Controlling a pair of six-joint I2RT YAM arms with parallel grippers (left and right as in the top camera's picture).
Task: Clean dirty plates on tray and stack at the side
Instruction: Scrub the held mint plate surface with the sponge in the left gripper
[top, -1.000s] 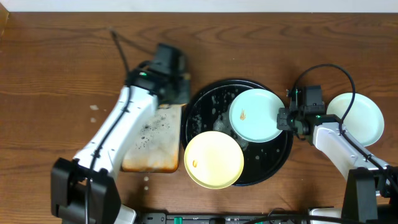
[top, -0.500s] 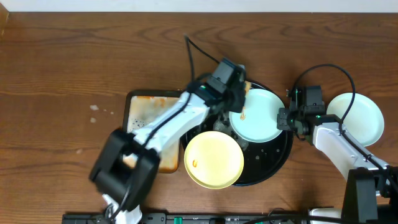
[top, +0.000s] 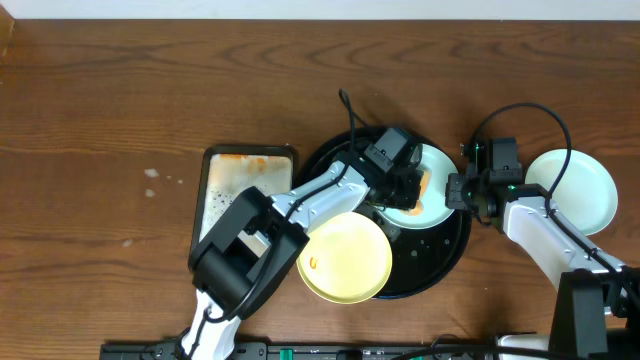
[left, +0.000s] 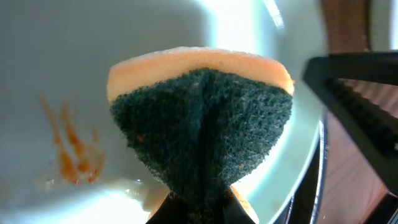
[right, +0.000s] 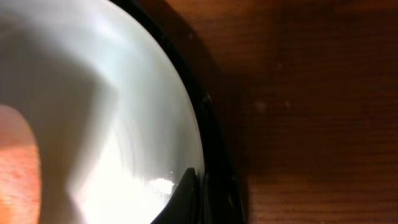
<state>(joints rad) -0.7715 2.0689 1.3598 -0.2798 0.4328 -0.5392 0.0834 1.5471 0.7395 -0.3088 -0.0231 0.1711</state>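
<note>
Now your left pincer, clamped on sponge, has swung right from orange-stained tray to over mint plate in black tray, far right part. Orange smear just left of sponge, unscrubbed. Right pincer at that plate's right rim; grip cannot tell. Yellow plate waits at tray's near side; other mint plate on bench, right.

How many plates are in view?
3. One mint plate on the tray under the sponge, one yellow plate overlapping the tray's front rim, one pale plate on the table at the right. Any beneath these would be hidden.
</note>
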